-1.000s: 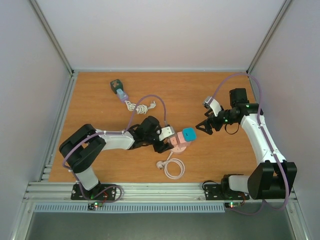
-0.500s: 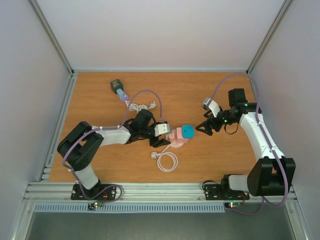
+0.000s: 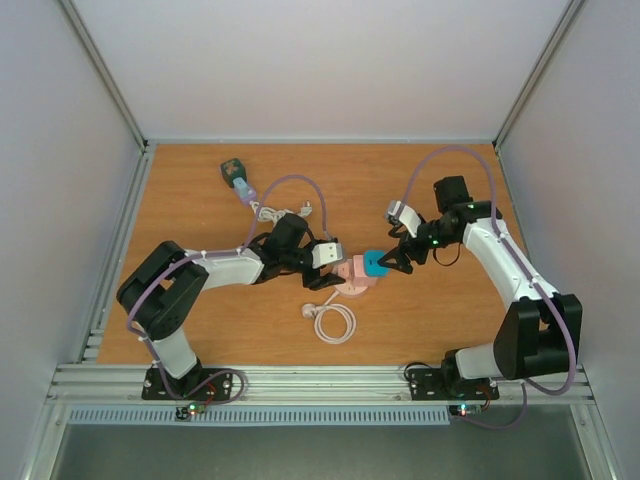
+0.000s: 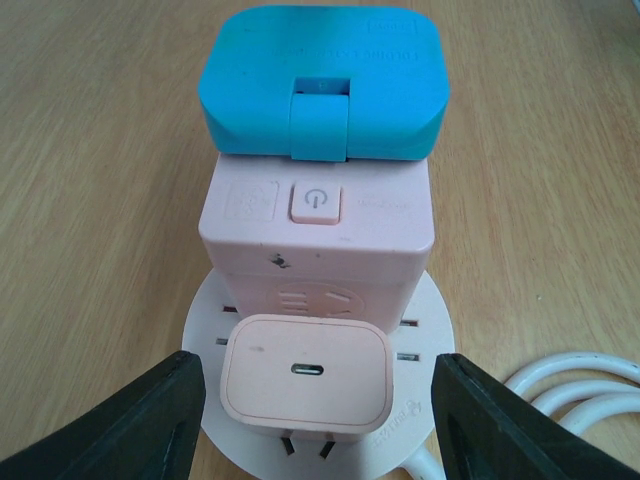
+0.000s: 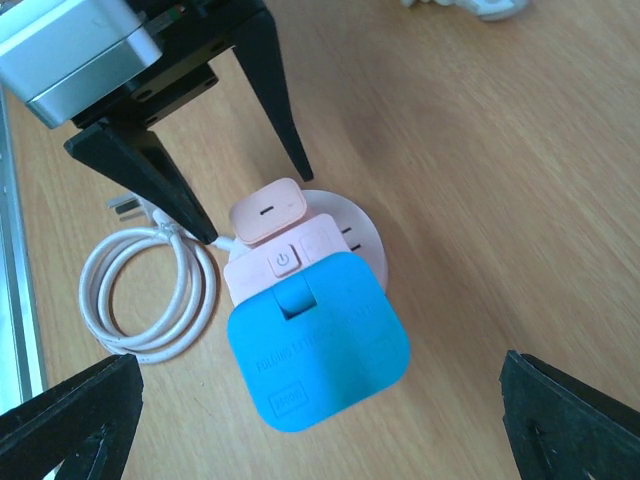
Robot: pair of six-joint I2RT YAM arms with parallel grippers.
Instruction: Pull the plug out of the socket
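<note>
A blue plug sits in a pink cube socket on a round white base. In the left wrist view the blue plug tops the pink cube, and a small pink charger is plugged into the white base. My left gripper is open, its fingers either side of the charger without touching it. My right gripper is open, with the blue plug between its spread fingers.
A coiled white cable lies just in front of the socket. A green and teal adapter with a bundled white cord lies at the back left. Metal rails run along the table's left and near edges.
My right gripper has moved left, up to the blue plug. My left gripper, the socket and the cable coil shifted a little left earlier and now hold still.
</note>
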